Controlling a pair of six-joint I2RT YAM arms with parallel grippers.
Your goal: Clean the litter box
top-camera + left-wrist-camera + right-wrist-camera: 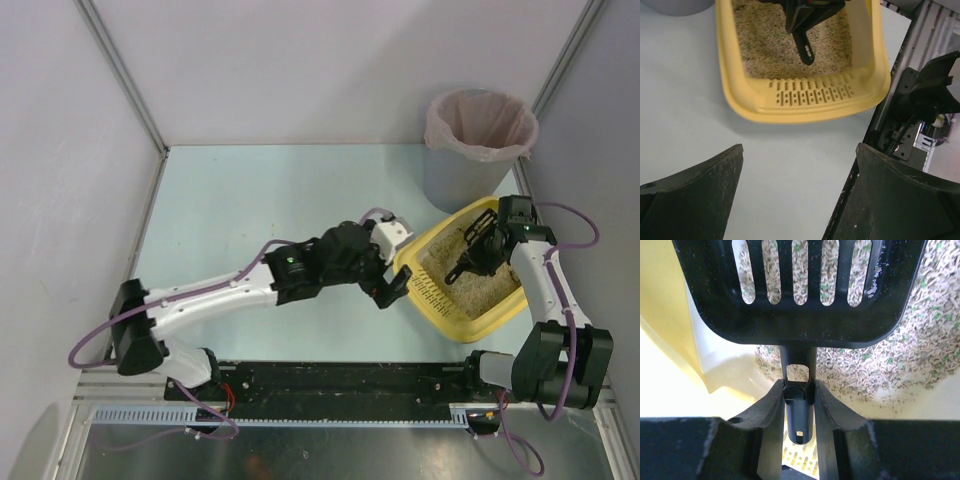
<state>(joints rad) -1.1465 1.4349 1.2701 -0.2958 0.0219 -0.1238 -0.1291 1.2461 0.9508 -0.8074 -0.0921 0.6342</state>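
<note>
The yellow litter box point(437, 304) sits at the right of the table, with beige granular litter point(490, 285) inside. My right gripper point(478, 252) is over it and shut on the handle of a black slotted scoop point(800, 315), which hangs just above the litter point(920, 350). In the right wrist view the gripper point(799, 390) clamps the handle from both sides. My left gripper point(396, 290) is open and empty, just left of the box's perforated rim point(810, 95). In its wrist view the left gripper point(800, 150) shows only bare table between the fingers. The scoop handle point(802, 45) shows there too.
A grey round bin with a pink bag liner point(480, 140) stands just behind the litter box, by the right wall. Enclosure walls close the left, back and right. A black rail point(340, 380) runs along the near edge. The right arm's base point(925, 100) is close to the box.
</note>
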